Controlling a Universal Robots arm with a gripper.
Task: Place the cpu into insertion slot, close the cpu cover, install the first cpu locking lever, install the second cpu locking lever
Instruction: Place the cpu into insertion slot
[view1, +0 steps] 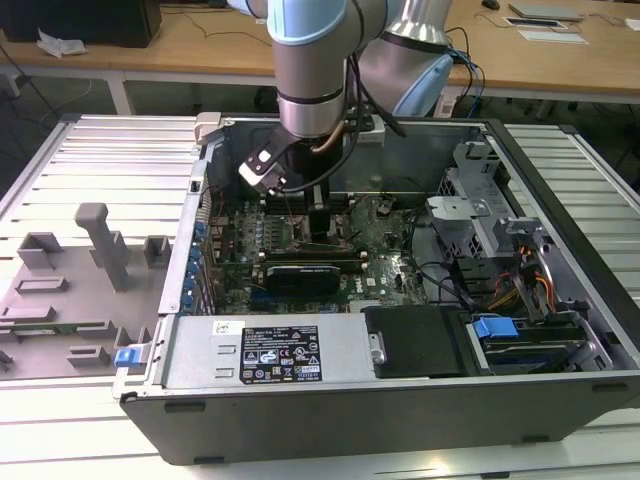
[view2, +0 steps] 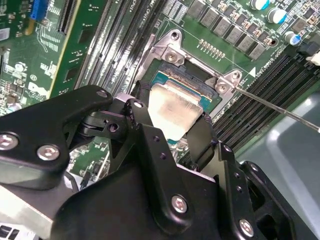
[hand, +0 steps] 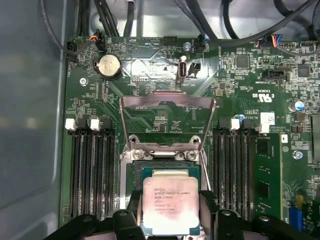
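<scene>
One end effector (hand: 171, 201) gripping the cpu (hand: 171, 206), held just over the insertion slot (hand: 165, 169), cpu cover (hand: 167, 101) raised

insertion slot (hand: 167, 166): dark, metal-rimmed
cpu (hand: 171, 204): silver square, flat over the slot
cpu cover (hand: 150, 101): silver frame, swung open

The cpu (hand: 171, 205) seemingly hides most of the insertion slot (hand: 150, 169).
</scene>
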